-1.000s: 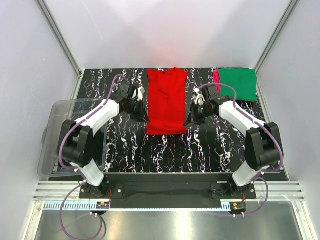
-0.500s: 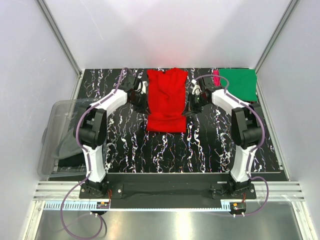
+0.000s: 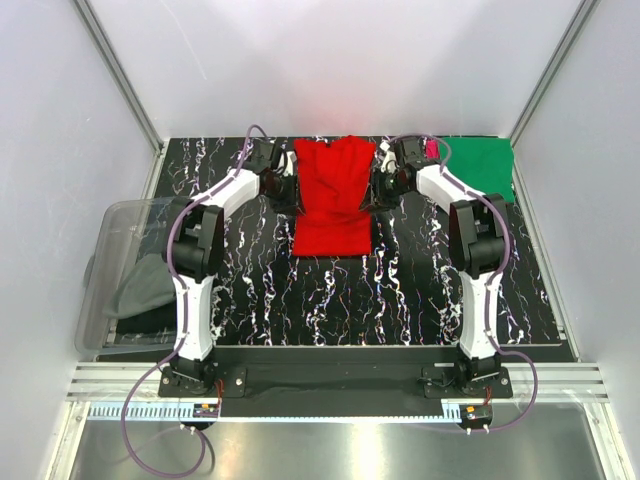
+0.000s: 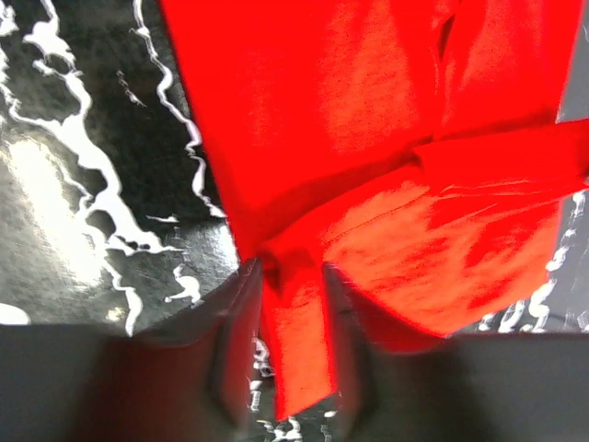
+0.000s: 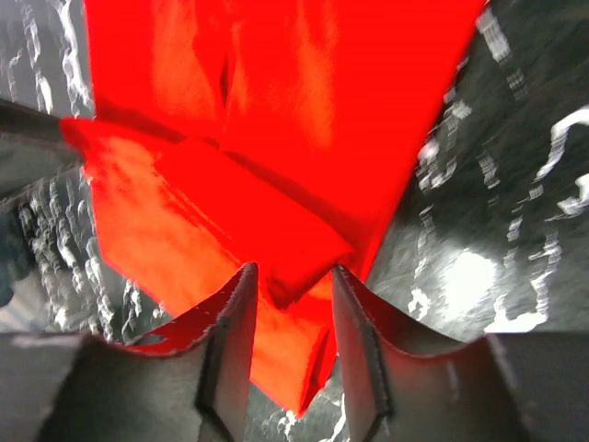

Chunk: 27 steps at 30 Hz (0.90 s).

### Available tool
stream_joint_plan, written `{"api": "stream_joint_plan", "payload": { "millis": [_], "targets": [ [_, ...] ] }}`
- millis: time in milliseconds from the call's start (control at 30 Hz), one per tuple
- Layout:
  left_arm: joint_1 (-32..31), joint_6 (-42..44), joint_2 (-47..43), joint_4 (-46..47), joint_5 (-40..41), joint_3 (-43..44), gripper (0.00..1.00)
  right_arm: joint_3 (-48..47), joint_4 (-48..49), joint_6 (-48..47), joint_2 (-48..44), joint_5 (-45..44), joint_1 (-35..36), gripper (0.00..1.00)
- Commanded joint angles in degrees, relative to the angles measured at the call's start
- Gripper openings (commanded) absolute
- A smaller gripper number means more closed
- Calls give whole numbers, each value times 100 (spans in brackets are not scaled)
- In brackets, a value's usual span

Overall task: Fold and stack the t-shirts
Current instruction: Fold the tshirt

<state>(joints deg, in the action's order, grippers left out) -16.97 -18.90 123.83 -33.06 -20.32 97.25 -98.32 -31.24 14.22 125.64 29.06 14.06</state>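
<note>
We noted the red t-shirt [image 3: 332,200] lying flat at the back centre of the counter [image 3: 400,290], sides folded in, with the left gripper [image 3: 287,190] at its left edge and the right gripper [image 3: 378,188] at its right edge. In both wrist views the jaws stood parted, a fold of red cloth sitting loosely between the fingers rather than pinched. The green t-shirt [image 3: 480,165] lay folded square in the back right corner, a strip of the pink t-shirt [image 3: 432,150] showing at its left side
</note>
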Motion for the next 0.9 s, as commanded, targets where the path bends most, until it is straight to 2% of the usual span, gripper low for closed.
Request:
{"api": "stream_joint_plan", "payload": {
  "millis": [0, 133, 167, 267, 300, 400, 467, 533, 600, 700, 867],
  "targets": [
    [27, 8, -139, 203, 326, 233, 54, -460, 198, -208, -161, -427, -35, 46],
    [27, 439, -735, -103, 274, 268, 79, 4, -100, -341, -979, -340, -106, 48],
    [27, 561, -885, -148, 222, 207, 80, 189, -171, -315, -1154, -226, -114, 48],
    [115, 572, -1334, -341, -375, -362, 80, 1293, -443, -113, -1691, 142, -115, 50],
    [141, 519, -1440, -368, -829, -539, 80, 1533, -461, -60, -1832, 205, -115, 52],
    [220, 308, -1415, -351, -1656, -1241, 78, 2316, -383, 81, -1903, 469, -106, 52],
    [229, 185, -1362, -263, -1852, -1654, 79, 2632, -313, 160, -1868, 617, -115, 53],
    [229, 80, -1274, -97, -2116, -1884, 80, 2722, -259, 187, -1781, 697, -97, 55],
    [229, -105, -1213, 27, -2152, -2131, 85, 2731, -198, 257, -1641, 715, -106, 56],
    [229, -202, -1107, 159, -2126, -2237, 86, 2669, -67, 397, -1473, 812, -88, 57],
    [229, -255, -931, 195, -2143, -2211, 84, 2590, 162, 626, -1236, 891, -53, 57]
  ]
}}
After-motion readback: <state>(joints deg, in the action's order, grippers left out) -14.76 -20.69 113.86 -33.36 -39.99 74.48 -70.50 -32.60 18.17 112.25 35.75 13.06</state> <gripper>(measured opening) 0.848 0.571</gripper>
